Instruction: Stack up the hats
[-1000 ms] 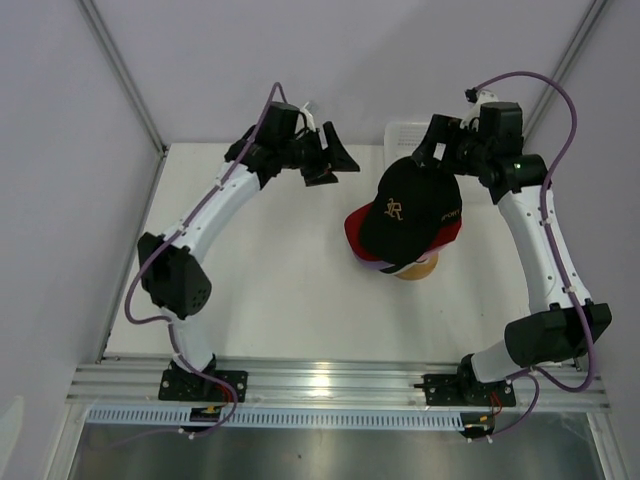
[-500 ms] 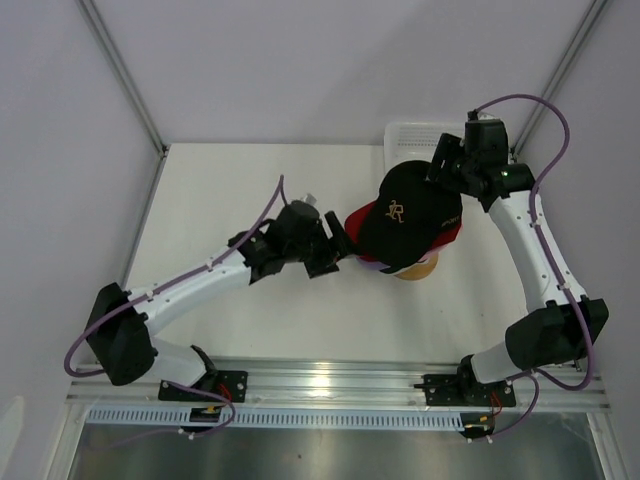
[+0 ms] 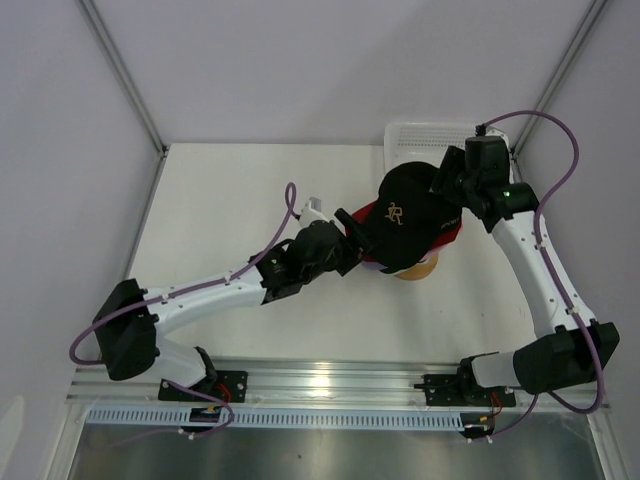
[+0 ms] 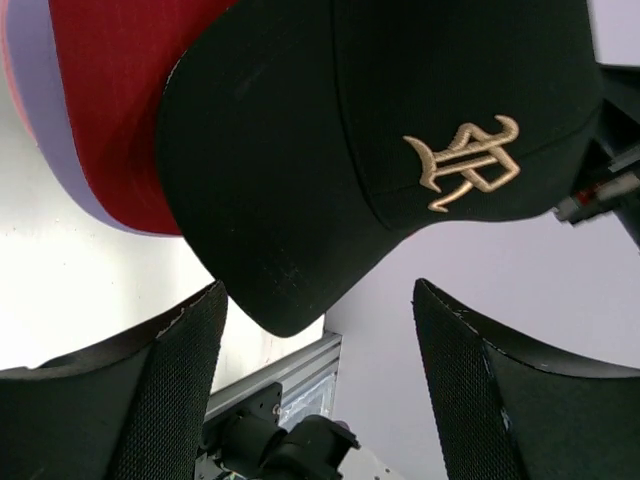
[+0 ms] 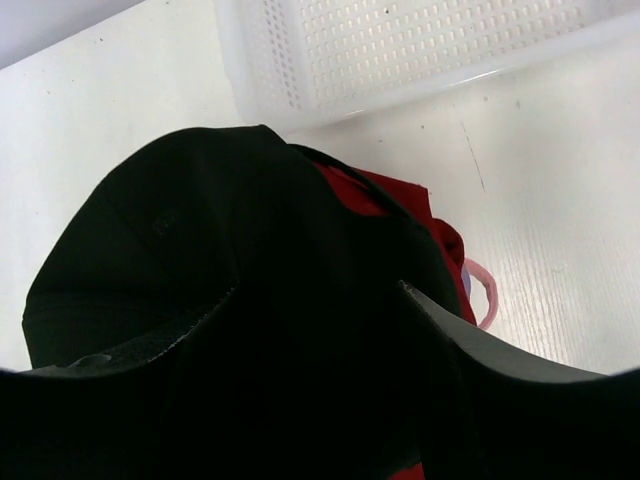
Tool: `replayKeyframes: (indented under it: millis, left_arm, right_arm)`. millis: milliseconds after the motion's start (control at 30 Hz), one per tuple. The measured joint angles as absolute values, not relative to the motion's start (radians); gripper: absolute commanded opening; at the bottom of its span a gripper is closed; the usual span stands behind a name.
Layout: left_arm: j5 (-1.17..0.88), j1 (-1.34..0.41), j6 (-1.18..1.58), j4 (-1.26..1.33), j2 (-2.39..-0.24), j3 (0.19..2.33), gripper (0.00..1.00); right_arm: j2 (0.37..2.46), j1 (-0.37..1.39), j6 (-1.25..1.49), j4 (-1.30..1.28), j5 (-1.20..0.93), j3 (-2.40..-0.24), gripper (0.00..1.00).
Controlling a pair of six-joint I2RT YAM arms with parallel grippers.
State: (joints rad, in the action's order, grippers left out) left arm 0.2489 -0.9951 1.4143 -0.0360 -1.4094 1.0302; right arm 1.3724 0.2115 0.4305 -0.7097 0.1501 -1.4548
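Top external view shows two arms meeting at one stack of hats on the white table point(image 3: 230, 200). Three caps can be counted: one black cap point(image 3: 405, 215) on top, one red cap point(image 4: 110, 100) under it, and one lavender cap point(image 4: 40, 120) below that, with a pink strap point(image 5: 487, 292) peeking out at the side. The stack sits on one round wooden stand point(image 3: 418, 268), right of the table's middle.

The black cap's long axis runs from far right to near left. Its brim points left, toward the left gripper point(image 3: 345, 240), and its gold logo faces that way too.

That gripper's jaws stand wide, one on each side of the brim tip, without touching it. The right gripper point(image 3: 440, 185) is at the back of the crown; its dark fingers blend into the black fabric, so a grip cannot be told.

One white mesh basket point(image 3: 420, 135) stands at the far edge, just behind the stack; what it holds cannot be told.
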Motion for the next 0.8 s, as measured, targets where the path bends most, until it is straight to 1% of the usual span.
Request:
replayKeyframes:
  millis: [167, 433, 467, 533, 633, 667, 700, 733, 767, 800]
  left_arm:
    - [0.274, -1.012, 1.451, -0.024, -1.455, 1.03, 0.76]
    - [0.299, -1.041, 1.504, -0.02, -1.494, 1.03, 0.74]
    - [0.307, -1.047, 1.511, -0.019, -1.494, 1.03, 0.74]
    - [0.316, -1.055, 1.519, -0.012, -1.495, 1.03, 0.68]
    - [0.339, -1.058, 1.517, 0.021, -1.505, 1.03, 0.46]
    - [0.342, -1.058, 1.516, 0.03, -1.512, 1.03, 0.24]
    - [0.346, -1.058, 1.519, 0.036, -1.517, 1.03, 0.14]
    - [0.348, -1.057, 1.519, 0.049, -1.523, 1.03, 0.07]
    - [0.347, -1.056, 1.517, 0.071, -1.525, 1.03, 0.01]
    - [0.346, -1.054, 1.514, 0.092, -1.523, 1.031, 0.01]
  right_arm:
    - [1.321, 0.214, 0.444, -0.706, 0.168, -1.424, 0.64]
    - [1.315, 0.215, 0.444, -0.706, 0.187, -1.421, 0.63]
    - [1.316, 0.215, 0.444, -0.706, 0.187, -1.421, 0.61]
    - [1.317, 0.215, 0.444, -0.706, 0.187, -1.421, 0.59]
    - [1.317, 0.215, 0.444, -0.706, 0.187, -1.421, 0.53]
    - [1.317, 0.215, 0.444, -0.706, 0.188, -1.421, 0.49]
    - [1.317, 0.215, 0.443, -0.706, 0.189, -1.421, 0.46]
    - [1.317, 0.215, 0.442, -0.706, 0.194, -1.421, 0.43]
    - [1.317, 0.213, 0.442, -0.707, 0.199, -1.421, 0.36]
    - [1.317, 0.212, 0.437, -0.707, 0.206, -1.421, 0.31]
